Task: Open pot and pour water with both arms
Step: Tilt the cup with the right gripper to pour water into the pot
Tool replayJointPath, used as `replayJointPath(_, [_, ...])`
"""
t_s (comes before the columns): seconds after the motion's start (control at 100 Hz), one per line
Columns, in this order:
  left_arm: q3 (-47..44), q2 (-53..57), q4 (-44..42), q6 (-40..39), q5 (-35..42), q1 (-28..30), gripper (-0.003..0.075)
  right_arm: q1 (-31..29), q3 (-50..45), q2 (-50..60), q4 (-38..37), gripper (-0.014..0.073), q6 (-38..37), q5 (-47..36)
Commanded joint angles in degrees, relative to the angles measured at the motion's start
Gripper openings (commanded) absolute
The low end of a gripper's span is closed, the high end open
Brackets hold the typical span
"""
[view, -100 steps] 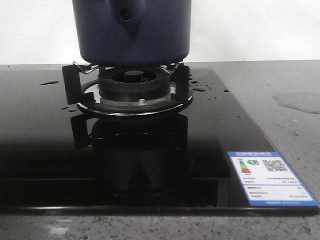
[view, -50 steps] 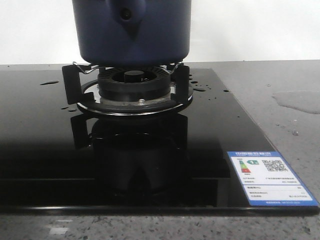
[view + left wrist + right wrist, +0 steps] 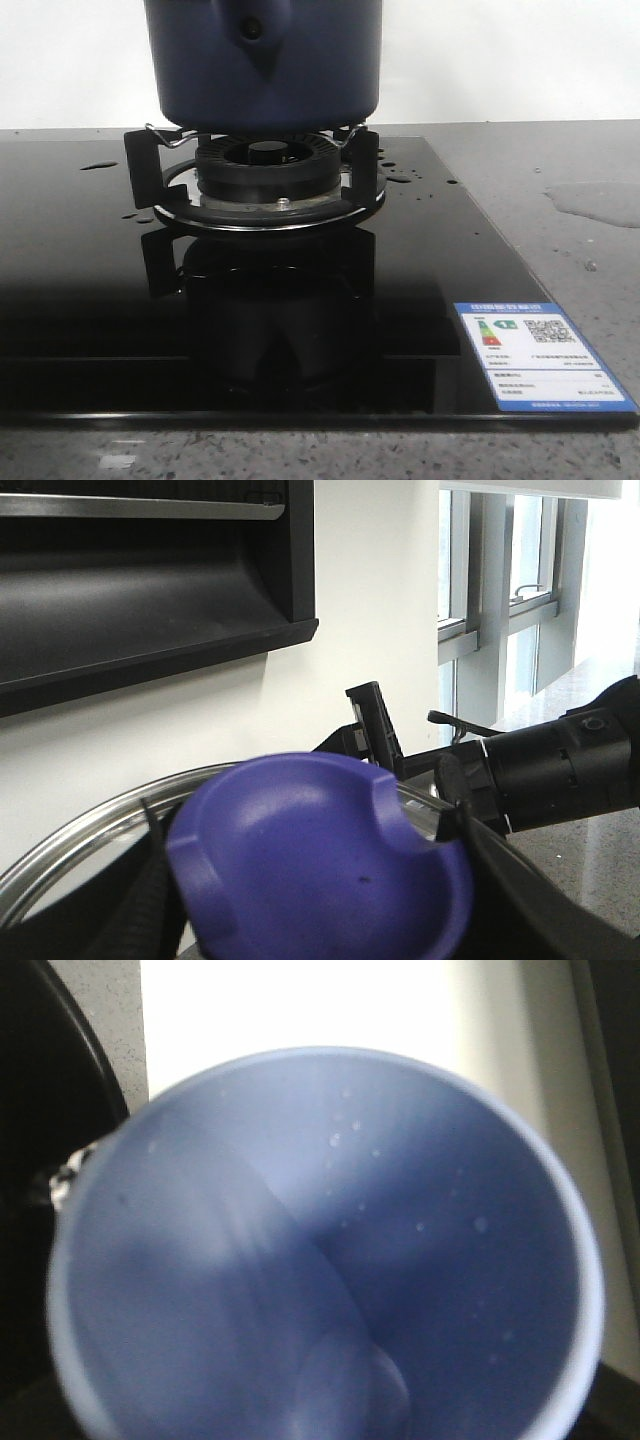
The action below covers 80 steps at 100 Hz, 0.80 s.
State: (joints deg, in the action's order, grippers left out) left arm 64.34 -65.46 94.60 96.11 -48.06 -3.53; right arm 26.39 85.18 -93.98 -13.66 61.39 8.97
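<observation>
Resting on burner (image 3: 265, 160): pot (image 3: 262, 65), seemingly.

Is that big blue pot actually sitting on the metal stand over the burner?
Touching. The front view shows the pot resting its base on the wire stand's prongs, no gap visible.

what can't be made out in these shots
- Top of the pot: cut off by the front view's upper edge, so lid on or off is unseen there.
- Right jaws: hidden in the right wrist view by the pale blue cup filling the frame.
- Water in the cup: blurred, amount unclear.
</observation>
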Motion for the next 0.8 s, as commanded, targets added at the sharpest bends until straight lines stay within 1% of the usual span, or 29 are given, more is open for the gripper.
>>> replayJointPath(0.0, [1.7,1.5,5.6,-0.6,-0.5,0.0,0.0279,0.0,2.2,2.8,0.1,0.0309,0.3,-6.0])
replayJointPath(0.1, [1.7,1.5,5.6,-0.6,-0.5,0.0,0.0279,0.0,2.2,2.8,-1.5,0.0309,0.3,-7.4])
replayJointPath(0.27, [1.7,1.5,5.6,-0.6,-0.5,0.0,0.0279,0.0,2.2,2.4,-7.9,0.0309,0.3,-10.9])
replayJointPath(0.39, [1.7,1.5,5.6,-0.6,-0.6,0.0,0.0279,0.0,2.2,1.5,-9.9,0.0309,0.3,-13.8])
replayJointPath(0.59, [1.7,1.5,5.6,-0.6,-0.8,0.0,0.0279,0.0,2.2,0.8,-16.3,0.0309,0.3,-14.2])
replayJointPath(0.71, [1.7,1.5,5.6,-0.6,-0.8,0.0,0.0279,0.0,2.2,0.8,-22.5,0.0309,0.3,-15.1])
replayJointPath(0.79, [1.7,1.5,5.6,-0.6,-0.8,0.0,0.0279,0.0,2.2,0.8,-28.2,0.0309,0.3,-15.8])
